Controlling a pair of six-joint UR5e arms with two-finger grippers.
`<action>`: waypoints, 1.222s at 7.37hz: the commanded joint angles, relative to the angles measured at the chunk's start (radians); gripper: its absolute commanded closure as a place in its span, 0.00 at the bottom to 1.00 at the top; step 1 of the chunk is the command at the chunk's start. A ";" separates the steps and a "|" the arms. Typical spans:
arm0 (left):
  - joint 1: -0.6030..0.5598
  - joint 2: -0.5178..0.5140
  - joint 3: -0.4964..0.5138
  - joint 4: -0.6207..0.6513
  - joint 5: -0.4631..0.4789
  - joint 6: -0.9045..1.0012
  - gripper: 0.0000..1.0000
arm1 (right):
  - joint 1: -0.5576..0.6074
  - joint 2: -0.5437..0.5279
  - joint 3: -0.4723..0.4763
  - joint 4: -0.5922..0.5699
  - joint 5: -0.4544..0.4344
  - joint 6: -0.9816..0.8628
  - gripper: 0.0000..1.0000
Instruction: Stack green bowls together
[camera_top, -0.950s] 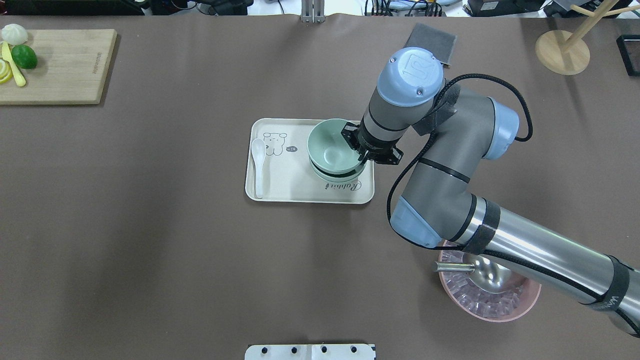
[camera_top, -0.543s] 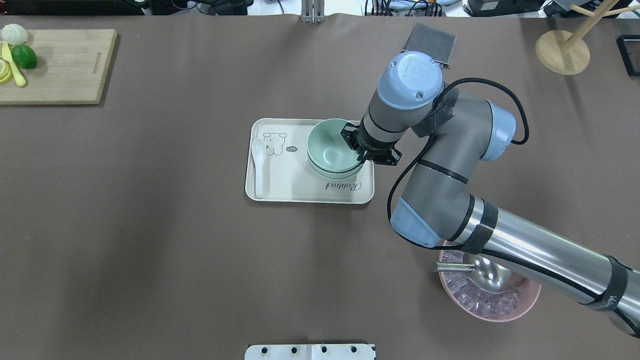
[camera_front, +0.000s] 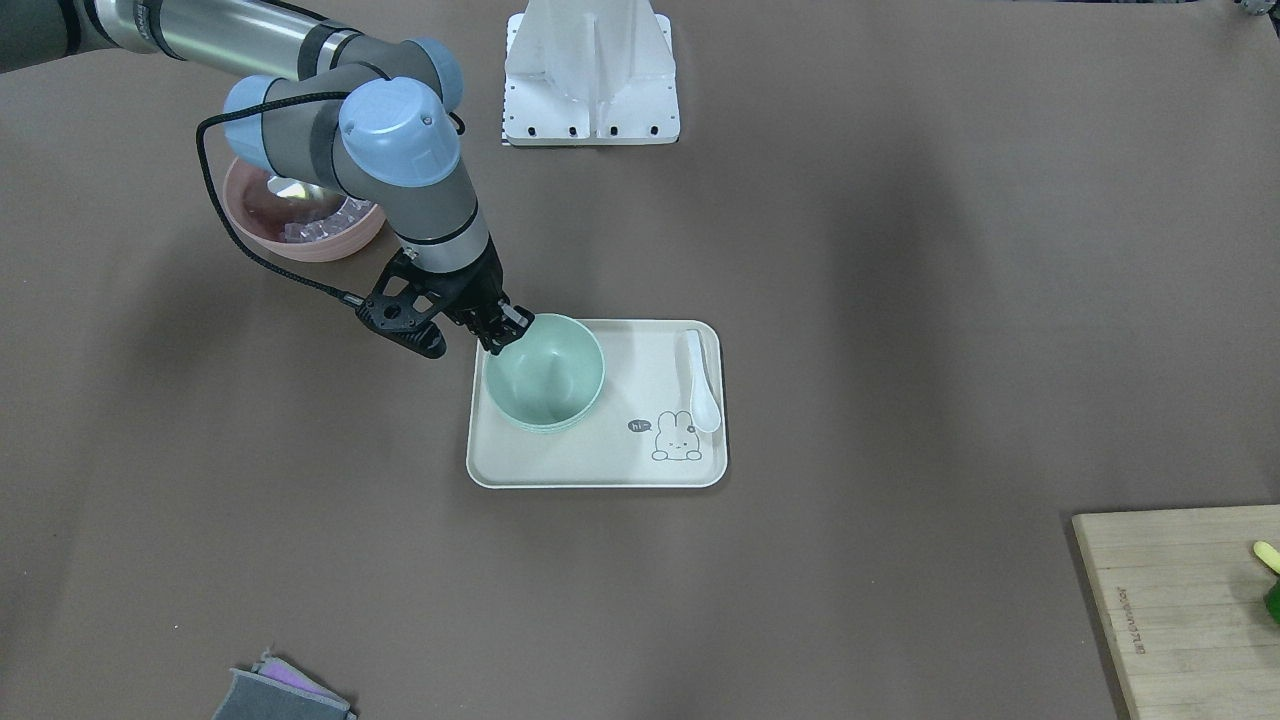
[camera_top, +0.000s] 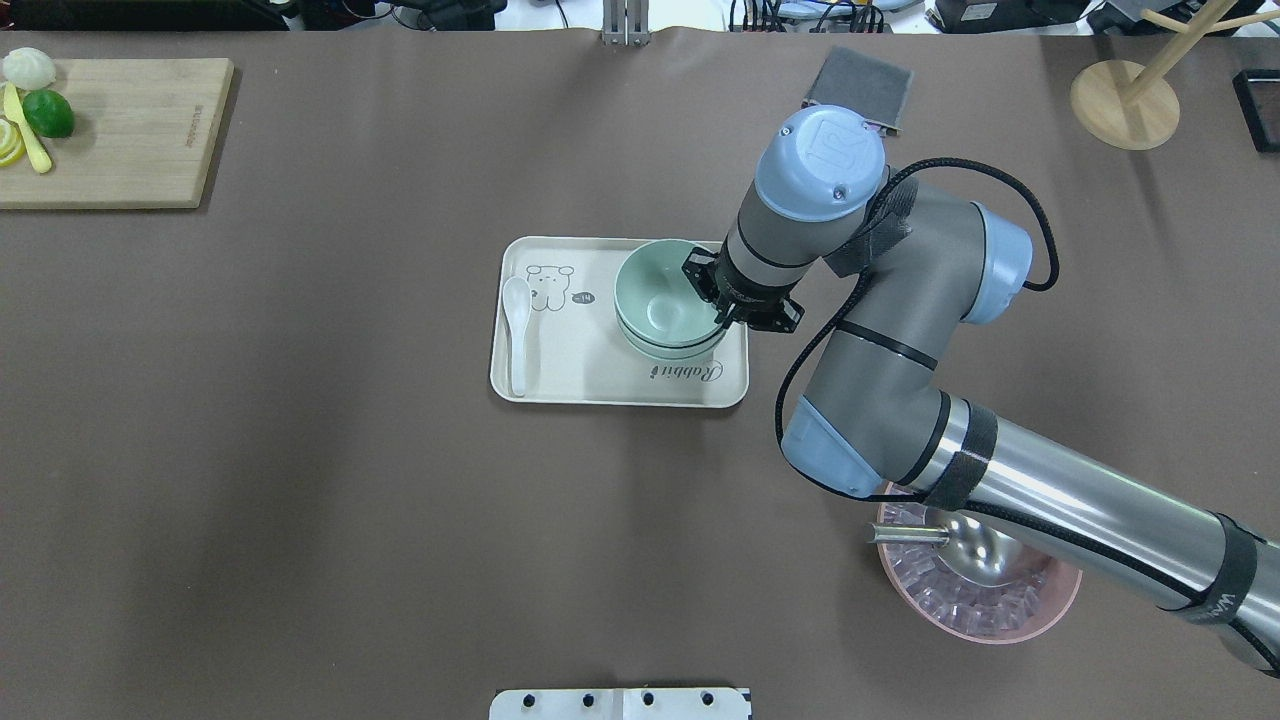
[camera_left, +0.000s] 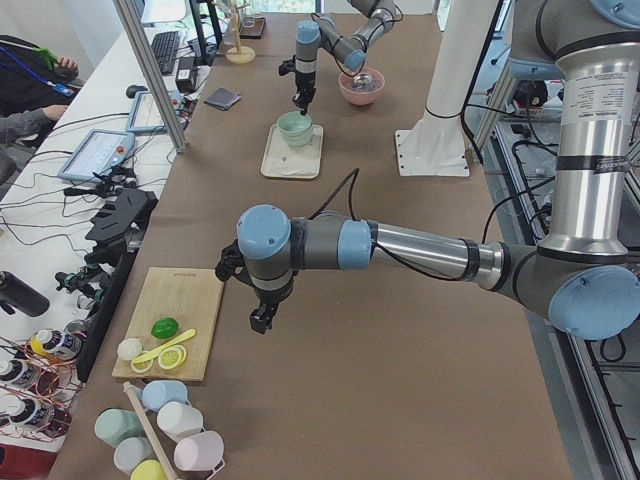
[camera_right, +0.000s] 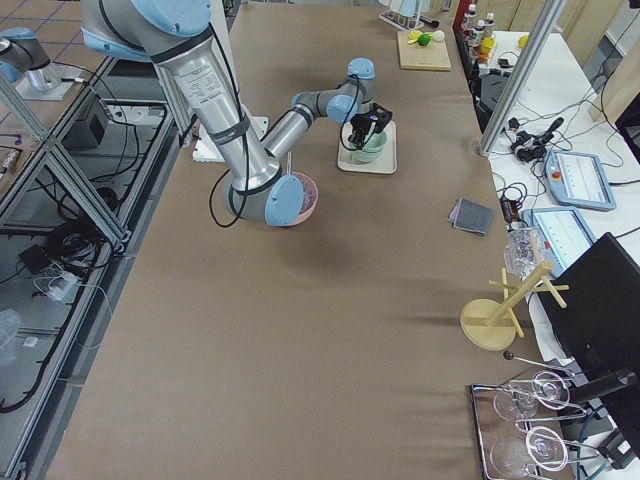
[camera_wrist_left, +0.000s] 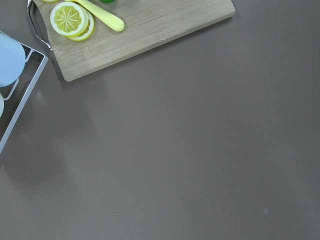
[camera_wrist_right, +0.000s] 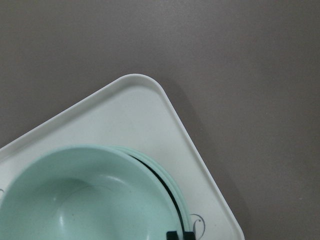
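The right arm (camera_top: 865, 385) bends down at the tray (camera_top: 560, 375), the right gripper (camera_top: 722, 316) closed on the rim of the top green bowl (camera_top: 655, 295), while the left gripper (camera_left: 259, 320) hangs well apart from the tray, pointing down.

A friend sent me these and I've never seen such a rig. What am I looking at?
These show two robot arms at a brown table, each ending in a two-finger claw. One picture looks down from behind the robot, one faces it, two are from the table's ends, and two from cameras on the wrists. The right claw pinches the rim of the top green bowl, nested in the other green bowls on a cream tray beside a white spoon. The left claw hangs over the table near a cutting board with lemon slices.
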 joint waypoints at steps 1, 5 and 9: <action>0.000 0.000 -0.001 0.002 -0.001 0.000 0.02 | 0.000 -0.004 0.005 -0.002 0.002 0.000 1.00; 0.000 0.000 0.001 0.004 -0.001 0.000 0.02 | -0.002 -0.004 0.005 -0.015 0.001 -0.002 1.00; 0.002 0.000 0.003 0.004 -0.001 0.000 0.02 | -0.005 -0.004 0.005 -0.014 -0.001 -0.012 1.00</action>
